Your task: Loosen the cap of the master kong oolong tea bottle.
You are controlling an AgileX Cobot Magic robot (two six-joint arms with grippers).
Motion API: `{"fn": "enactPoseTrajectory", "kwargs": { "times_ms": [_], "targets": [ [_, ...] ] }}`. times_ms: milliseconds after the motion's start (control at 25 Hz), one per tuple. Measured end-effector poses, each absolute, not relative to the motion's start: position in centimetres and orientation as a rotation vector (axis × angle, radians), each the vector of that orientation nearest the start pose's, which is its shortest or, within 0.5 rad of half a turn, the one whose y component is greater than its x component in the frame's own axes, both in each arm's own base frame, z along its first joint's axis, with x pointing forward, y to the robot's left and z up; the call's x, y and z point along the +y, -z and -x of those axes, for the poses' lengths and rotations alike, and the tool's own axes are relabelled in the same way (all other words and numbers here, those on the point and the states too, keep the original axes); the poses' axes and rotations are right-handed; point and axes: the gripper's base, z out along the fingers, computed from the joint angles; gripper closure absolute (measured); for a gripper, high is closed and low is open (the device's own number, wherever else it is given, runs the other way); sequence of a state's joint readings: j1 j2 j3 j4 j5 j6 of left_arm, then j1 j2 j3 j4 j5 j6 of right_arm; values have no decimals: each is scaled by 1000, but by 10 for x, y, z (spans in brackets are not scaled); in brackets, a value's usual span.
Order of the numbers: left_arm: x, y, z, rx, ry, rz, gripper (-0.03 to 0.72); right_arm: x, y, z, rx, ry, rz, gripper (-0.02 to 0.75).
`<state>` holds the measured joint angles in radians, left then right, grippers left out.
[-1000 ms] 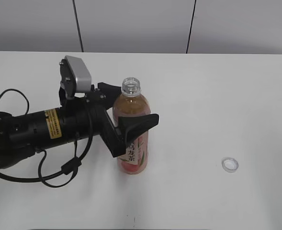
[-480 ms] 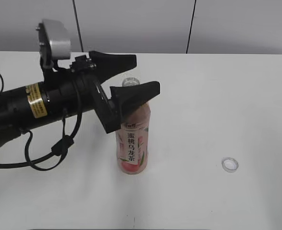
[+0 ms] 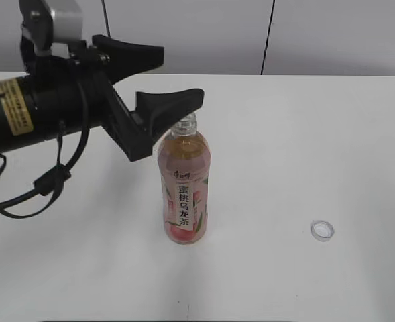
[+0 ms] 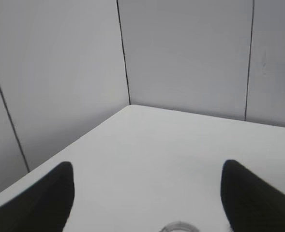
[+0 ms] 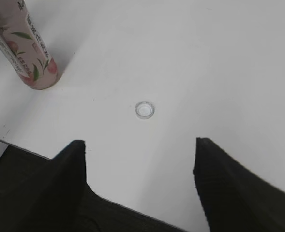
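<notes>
The master kong oolong tea bottle (image 3: 184, 188) stands upright near the table's middle, its neck open with nothing on it; its lower part shows in the right wrist view (image 5: 23, 46) and its open rim in the left wrist view (image 4: 180, 227). The cap (image 3: 322, 231) lies on the table to the right of the bottle, open side up, and shows in the right wrist view (image 5: 145, 110). My left gripper (image 3: 177, 77) is open and empty, above and just left of the bottle's neck (image 4: 144, 181). My right gripper (image 5: 140, 154) is open and empty, above the table's front edge near the cap.
The white table (image 3: 304, 134) reaches to a grey panelled wall (image 3: 197, 33) behind. The left arm's black body and cable (image 3: 43, 114) hang over the table's left part. The table's front edge (image 5: 16, 145) shows in the right wrist view.
My left gripper has moved away from around the bottle's body and risen up and back to above the neck. The bottle and the cap have stayed in place.
</notes>
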<state>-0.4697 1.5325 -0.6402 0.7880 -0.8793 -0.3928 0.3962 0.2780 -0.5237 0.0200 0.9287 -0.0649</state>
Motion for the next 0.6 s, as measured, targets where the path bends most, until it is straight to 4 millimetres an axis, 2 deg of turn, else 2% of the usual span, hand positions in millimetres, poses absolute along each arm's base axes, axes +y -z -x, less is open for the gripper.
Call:
{"fn": "enactPoseTrajectory", "kwargs": {
  "times_ms": [160, 280, 600],
  "targets": [
    [-165, -253, -233, 1479, 578, -921, 125, 18, -289, -40, 2118, -214, 493, 214],
    [-152, -266, -228, 1592, 535, -810, 125, 18, -289, -40, 2118, -214, 493, 214],
    [-120, -277, -218, 1846, 345, -591, 125, 18, -289, -40, 2118, -214, 493, 214]
  ]
}}
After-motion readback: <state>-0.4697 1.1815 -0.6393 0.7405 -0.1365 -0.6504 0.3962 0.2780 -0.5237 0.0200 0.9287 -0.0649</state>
